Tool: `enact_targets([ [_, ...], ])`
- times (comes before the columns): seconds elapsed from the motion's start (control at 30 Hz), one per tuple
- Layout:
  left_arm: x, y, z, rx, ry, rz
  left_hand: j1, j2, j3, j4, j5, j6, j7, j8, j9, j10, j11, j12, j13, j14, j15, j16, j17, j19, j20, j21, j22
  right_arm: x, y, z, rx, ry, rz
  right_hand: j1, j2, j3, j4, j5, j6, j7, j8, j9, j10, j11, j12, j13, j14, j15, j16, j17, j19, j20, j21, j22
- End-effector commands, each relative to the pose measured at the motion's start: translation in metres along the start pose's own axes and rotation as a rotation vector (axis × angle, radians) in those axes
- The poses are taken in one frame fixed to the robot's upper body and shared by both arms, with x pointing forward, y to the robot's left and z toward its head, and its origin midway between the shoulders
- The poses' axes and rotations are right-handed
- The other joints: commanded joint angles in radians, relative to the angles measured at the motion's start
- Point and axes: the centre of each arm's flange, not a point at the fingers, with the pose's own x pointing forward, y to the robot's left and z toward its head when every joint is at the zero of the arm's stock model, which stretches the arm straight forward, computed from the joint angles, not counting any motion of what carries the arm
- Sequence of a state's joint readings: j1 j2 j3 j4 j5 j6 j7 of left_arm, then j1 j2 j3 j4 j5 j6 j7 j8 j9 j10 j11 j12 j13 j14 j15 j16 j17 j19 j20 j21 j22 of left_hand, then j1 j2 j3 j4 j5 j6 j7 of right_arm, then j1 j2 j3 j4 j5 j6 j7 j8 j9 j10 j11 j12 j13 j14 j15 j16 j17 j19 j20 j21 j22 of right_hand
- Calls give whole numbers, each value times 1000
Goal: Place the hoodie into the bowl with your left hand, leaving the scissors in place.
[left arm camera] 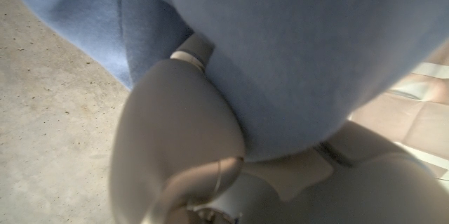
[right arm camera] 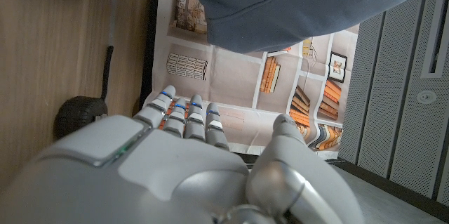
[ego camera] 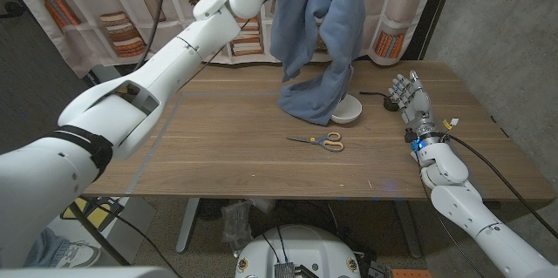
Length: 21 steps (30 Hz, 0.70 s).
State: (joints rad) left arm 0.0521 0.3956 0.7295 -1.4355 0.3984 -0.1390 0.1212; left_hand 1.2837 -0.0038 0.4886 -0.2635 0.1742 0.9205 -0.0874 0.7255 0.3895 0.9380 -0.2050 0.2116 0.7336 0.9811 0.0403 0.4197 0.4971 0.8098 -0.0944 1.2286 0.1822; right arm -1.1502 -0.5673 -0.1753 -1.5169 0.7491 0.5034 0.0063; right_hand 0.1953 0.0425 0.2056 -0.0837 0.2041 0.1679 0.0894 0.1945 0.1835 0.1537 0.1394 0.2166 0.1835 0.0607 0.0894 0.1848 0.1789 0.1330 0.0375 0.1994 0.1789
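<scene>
Left robot hand [left arm camera: 175,147] raised high over the far side of the worktop [ego camera: 218,147], grasping the hoodie [ego camera: 318,34]; blue cloth bunched over the hand in the left wrist view, fingers mostly hidden by the fabric. Hoodie hangs down in long folds, its lower end draped over the bowl's [ego camera: 349,112] left rim and onto the worktop just beside it. Bowl white, near the worktop's middle. Scissors [ego camera: 319,141] lie flat on the worktop just in front of the bowl, apart from the cloth. Right robot hand [ego camera: 406,95] to the right of the bowl, fingers apart and extended, holding nothing. Small black object [ego camera: 389,103] between bowl and right robot hand.
</scene>
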Motion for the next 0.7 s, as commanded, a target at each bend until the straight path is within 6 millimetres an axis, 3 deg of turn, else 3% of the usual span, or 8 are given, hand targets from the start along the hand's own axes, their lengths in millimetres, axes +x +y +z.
enact_targets([
  [0.03, 9, -15, 15, 10, -24, -38, -3, 3, 136, 129, 6, 17, 2, 6, 0, 11, -1, 1, 4, 183, -259, -9, 325, -14, -108, 2, 0, -5, -3, 0, 5, 9, -6, 11, 3, -1, -6, -4, 9, 3, 1, 4, 7, -4, 1, 5, 7, 5, 1, 3, 9, 3, 1, 5],
  [0.23, 12, -28, 18, 30, -27, -89, -12, 1, 137, 134, 5, 29, -13, 9, -8, 17, -5, -2, -2, 185, -259, -20, 314, -27, -106, 0, -2, -8, -5, -2, 6, 8, -9, 11, 3, -1, -7, -4, 9, 2, 1, 4, 7, -3, 1, 5, 7, 5, 2, 3, 9, 3, 1, 5],
  [0.53, 19, -48, 23, 52, -30, -140, -15, -5, 139, 132, 5, 29, -15, 11, -14, 23, -5, -2, -7, 187, -261, -39, 293, -41, -103, -1, -2, -12, -7, -3, 9, 2, -14, 11, 3, -2, -7, -4, 9, 3, 1, 4, 7, -3, 1, 5, 7, 6, 1, 3, 9, 3, 1, 5],
  [0.7, 21, -57, 28, 65, -36, -133, -32, -10, 140, 141, 4, 51, -47, 18, -25, 36, -8, 1, -14, 180, -263, -62, 274, -50, -90, -1, -3, -15, -8, -3, 9, -1, -17, 11, 4, -2, -7, -4, 9, 3, 1, 4, 7, -4, 1, 5, 7, 6, 1, 3, 9, 4, 1, 5],
])
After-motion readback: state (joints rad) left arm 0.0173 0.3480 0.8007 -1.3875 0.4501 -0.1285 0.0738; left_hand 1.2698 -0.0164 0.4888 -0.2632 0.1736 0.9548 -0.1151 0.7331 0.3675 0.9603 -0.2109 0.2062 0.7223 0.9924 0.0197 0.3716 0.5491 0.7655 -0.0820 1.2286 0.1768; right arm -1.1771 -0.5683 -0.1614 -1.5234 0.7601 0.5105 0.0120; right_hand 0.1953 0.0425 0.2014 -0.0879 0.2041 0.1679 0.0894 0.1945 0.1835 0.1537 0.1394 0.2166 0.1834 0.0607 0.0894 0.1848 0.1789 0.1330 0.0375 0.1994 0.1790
